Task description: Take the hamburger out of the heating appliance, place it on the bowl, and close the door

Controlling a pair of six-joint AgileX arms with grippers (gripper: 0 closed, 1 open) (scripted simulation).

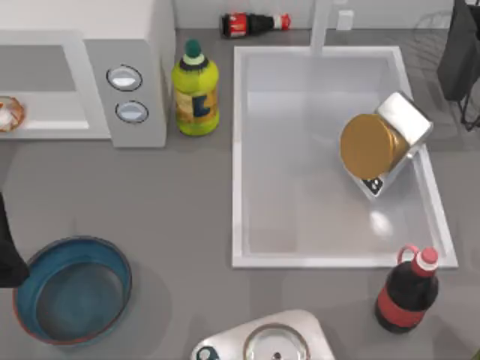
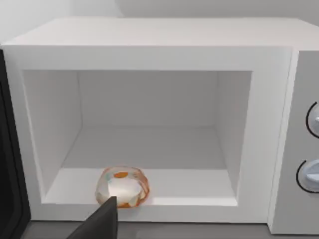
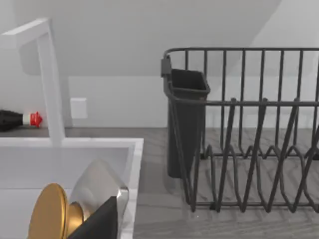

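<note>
The hamburger (image 2: 122, 186) lies on the floor of the open microwave (image 2: 149, 40), at the front edge of the cavity toward its left side; in the top view it shows at the counter's far left edge (image 1: 9, 112). Extraction is therefore judged not yet begun: the bun is unheld, the bowl has nothing in it, and the door (image 2: 7, 199) stands swung open at the cavity's left. All three steps, removal, placing and closing, remain.

The left gripper (image 2: 102, 221) hovers just in front of the hamburger, low before the cavity mouth; one dark finger is visible, and whether the jaws are spread or closed cannot be told. It has hold of nothing visible.

The bowl (image 1: 112, 259) sits near the counter's front left corner, dark blue and empty. The sink (image 1: 247, 150), right of centre, holds a tipped jar with a gold lid (image 1: 371, 145). A yellow bottle (image 1: 196, 90) stands just beside the microwave's knob panel.

The right gripper (image 3: 99, 221) is parked near the sink's far right, beside a dish rack (image 3: 244, 129); its opening cannot be judged.
</note>
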